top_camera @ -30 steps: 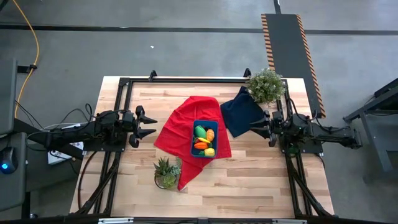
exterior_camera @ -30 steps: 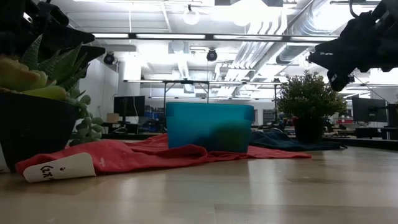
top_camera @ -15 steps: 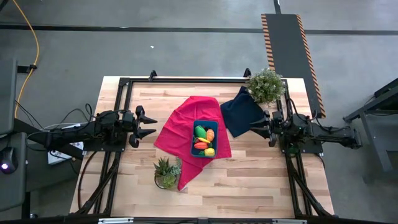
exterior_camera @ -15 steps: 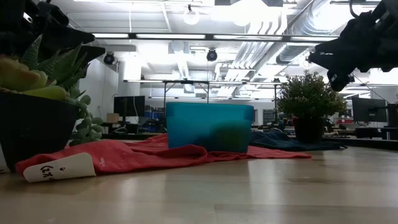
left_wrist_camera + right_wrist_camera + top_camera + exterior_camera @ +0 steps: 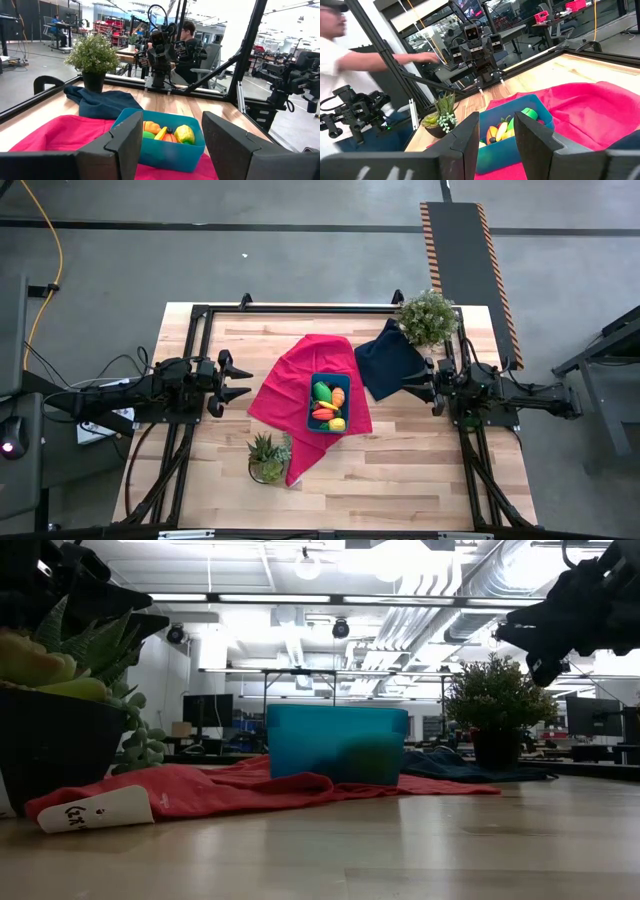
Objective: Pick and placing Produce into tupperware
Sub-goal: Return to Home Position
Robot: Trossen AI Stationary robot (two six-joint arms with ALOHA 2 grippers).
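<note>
Tupperware [image 5: 336, 745] sits mid-table on the red cloth [image 5: 290, 395], long axis near-to-far, produce [image 5: 327, 405] piled inside. I see nothing moved since the last frame. Left gripper [image 5: 244, 382] and right gripper [image 5: 410, 384] are parked at the wooden table's [image 5: 400, 465] left and right edges, jaws apart, empty. Open lab behind, with a person reaching.

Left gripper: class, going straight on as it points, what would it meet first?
The left gripper would probably meet the right gripper, passing above the tupperware on the red cloth.
</note>
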